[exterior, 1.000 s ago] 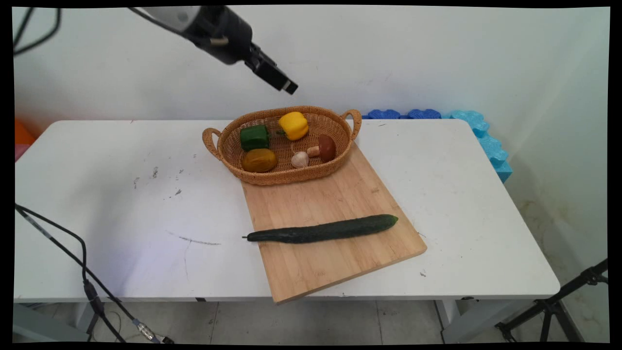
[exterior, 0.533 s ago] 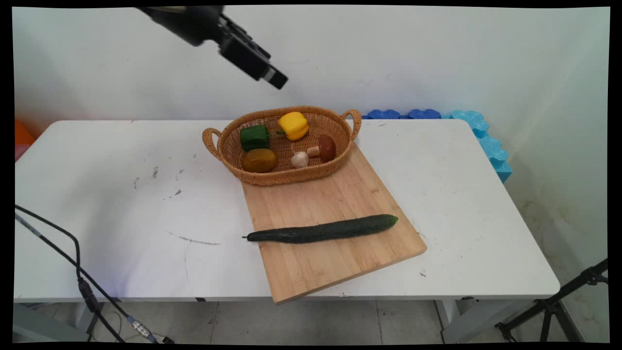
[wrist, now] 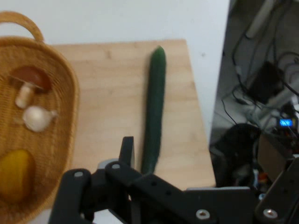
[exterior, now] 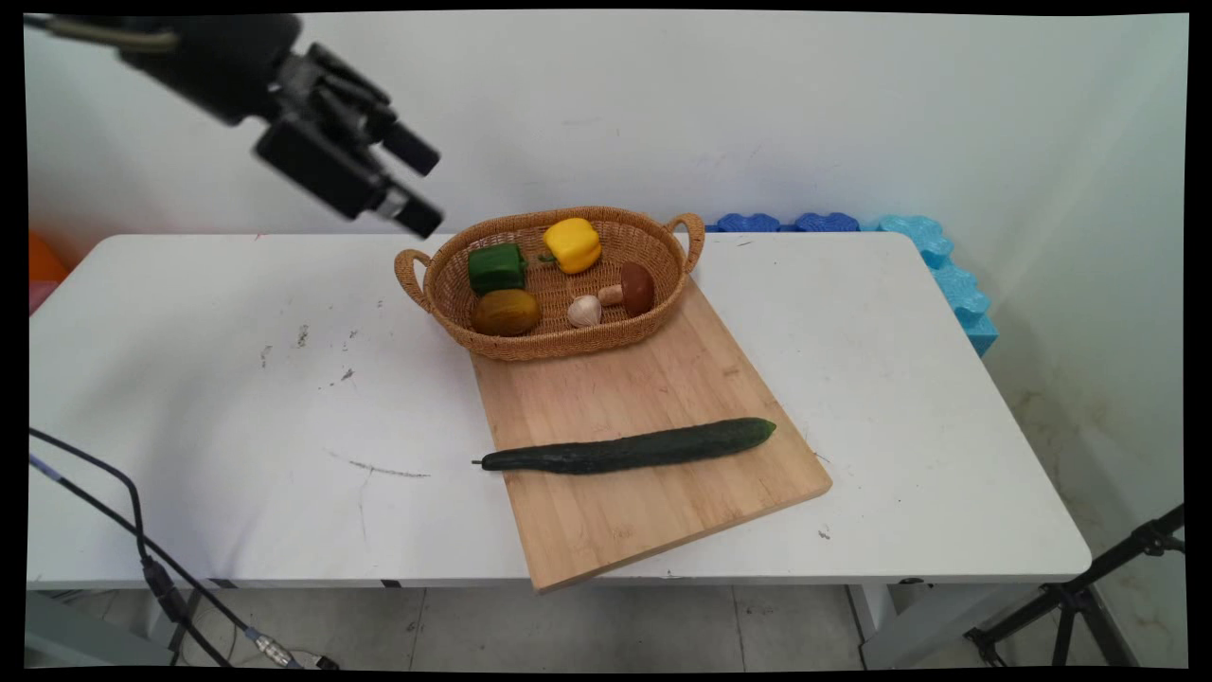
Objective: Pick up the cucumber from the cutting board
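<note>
Gripper (exterior: 417, 189) hangs at the upper left of the frame, fingers spread, holding nothing, near the basket's left handle. Centre frame, one wicker basket (exterior: 445, 313) holds five items: green pepper (exterior: 495, 268), brown potato (exterior: 506, 313), yellow pepper (exterior: 571, 243), garlic bulb (exterior: 584, 310), brown mushroom (exterior: 634, 288). Below it, one long dark-green cucumber (exterior: 630, 448) lies across one wooden cutting board (exterior: 653, 530).

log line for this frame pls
claw: open, empty, raised left of woven wicker basket | long dark green cucumber: lying on light wooden cutting board | basket: partly on board
</note>
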Controlling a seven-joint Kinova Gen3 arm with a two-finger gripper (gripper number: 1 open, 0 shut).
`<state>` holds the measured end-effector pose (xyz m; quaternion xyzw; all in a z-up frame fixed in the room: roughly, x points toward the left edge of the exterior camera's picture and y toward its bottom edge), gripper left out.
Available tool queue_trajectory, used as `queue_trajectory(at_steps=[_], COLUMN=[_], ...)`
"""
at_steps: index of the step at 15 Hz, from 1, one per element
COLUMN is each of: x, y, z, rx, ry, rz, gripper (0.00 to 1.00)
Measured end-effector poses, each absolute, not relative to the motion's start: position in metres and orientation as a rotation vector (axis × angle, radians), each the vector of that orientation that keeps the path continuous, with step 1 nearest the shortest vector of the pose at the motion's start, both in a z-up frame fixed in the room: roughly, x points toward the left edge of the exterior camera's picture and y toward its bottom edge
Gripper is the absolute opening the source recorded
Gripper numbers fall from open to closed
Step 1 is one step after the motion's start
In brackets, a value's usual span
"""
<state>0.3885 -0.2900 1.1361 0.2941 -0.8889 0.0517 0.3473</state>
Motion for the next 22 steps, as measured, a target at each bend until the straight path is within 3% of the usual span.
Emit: queue_trajectory(at_steps=[13,22], x=[0.41,0.39], y=[-0.244,-0.255], z=[1.125,1.101], rx=[0.692,0.738], ry=[-2.374,-2.361], rz=[0.082,0.141], gripper=[1.0,1.0])
